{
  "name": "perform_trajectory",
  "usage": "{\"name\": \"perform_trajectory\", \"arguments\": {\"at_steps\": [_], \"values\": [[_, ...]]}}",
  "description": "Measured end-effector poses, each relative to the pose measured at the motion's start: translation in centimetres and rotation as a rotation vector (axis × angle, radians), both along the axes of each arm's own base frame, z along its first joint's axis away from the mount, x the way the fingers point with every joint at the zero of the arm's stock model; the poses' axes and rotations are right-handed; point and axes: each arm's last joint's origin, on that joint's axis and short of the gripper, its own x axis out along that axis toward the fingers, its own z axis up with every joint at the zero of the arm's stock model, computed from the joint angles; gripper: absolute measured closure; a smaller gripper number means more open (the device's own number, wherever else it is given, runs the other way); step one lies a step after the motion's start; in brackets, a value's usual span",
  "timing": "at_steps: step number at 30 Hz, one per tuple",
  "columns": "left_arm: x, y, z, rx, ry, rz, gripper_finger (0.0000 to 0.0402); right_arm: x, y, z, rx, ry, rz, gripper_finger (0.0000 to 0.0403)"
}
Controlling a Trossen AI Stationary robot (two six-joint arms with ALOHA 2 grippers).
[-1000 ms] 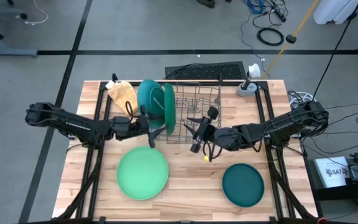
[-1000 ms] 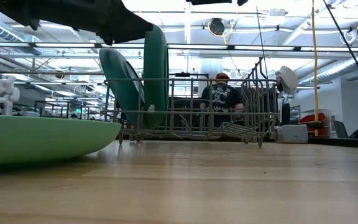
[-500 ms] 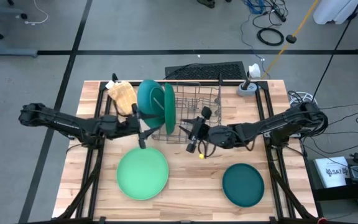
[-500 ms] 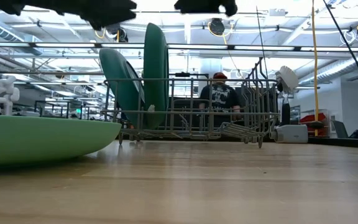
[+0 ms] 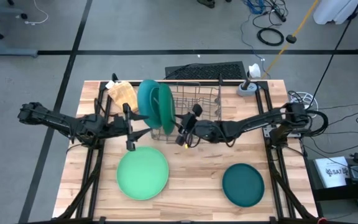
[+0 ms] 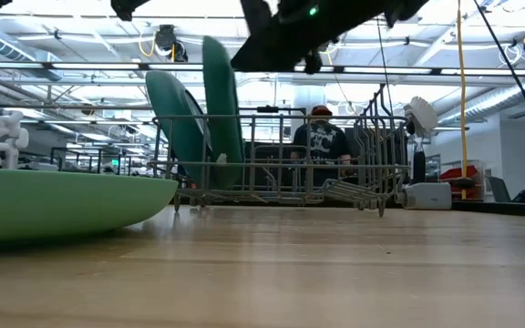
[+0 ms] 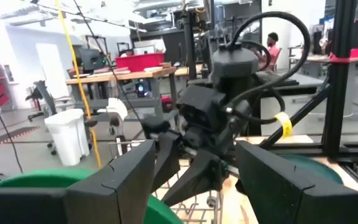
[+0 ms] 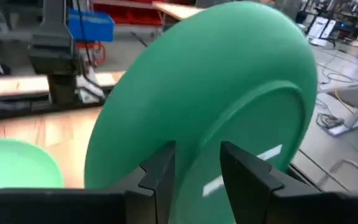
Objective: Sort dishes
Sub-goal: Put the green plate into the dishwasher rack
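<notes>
A grey wire rack stands at the table's far middle. A teal plate and a green plate stand on edge in its left end, lower rims between the wires; the green one leans toward the teal one. My right gripper is open at the rack's near left corner, its fingers at the green plate's right face. A light green plate and a dark teal plate lie flat near the front. My left gripper hangs open, left of the rack, holding nothing. My right gripper has nothing in the gap between its open fingers, both at the green plate's right face. It comes nearly level from the table's right. The plate stays on edge in the rack, tilted; which finger bears on it I cannot tell.
A tan waffle-textured lump lies at the far left, beside the teal plate. A small grey stand sits at the far right corner. A person sits in the room beyond the rack. Bare wood lies between the two flat plates.
My right gripper has gone toward the table's left and down, from in front of the rack to the green plate's right face. That plate has tipped from upright to lean toward the teal plate. My left gripper has drawn back toward the left edge and risen.
</notes>
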Motion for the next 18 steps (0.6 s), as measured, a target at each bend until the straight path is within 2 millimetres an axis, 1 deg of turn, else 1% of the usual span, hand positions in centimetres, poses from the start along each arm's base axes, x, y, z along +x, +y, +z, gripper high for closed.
{"name": "perform_trajectory", "arguments": {"at_steps": [5,9,12,18], "values": [[0.0,0.0,-0.6,0.005,0.064,0.006,0.0168,1.3,-0.9,-1.2,0.02,-0.062,0.062,0.0284],[0.1,0.0,-0.8,-0.014,0.082,0.005,0.0168,1.9,-1.4,-2.0,0.021,-0.071,0.101,0.0284],[0.1,0.0,-0.9,-0.031,0.08,0.005,0.0168,2.1,-1.5,-2.1,0.015,-0.083,0.124,0.0284],[0.1,0.0,-0.8,-0.044,0.077,0.006,0.0168,2.1,-1.5,-1.9,-0.019,-0.089,0.112,0.0284]]}}
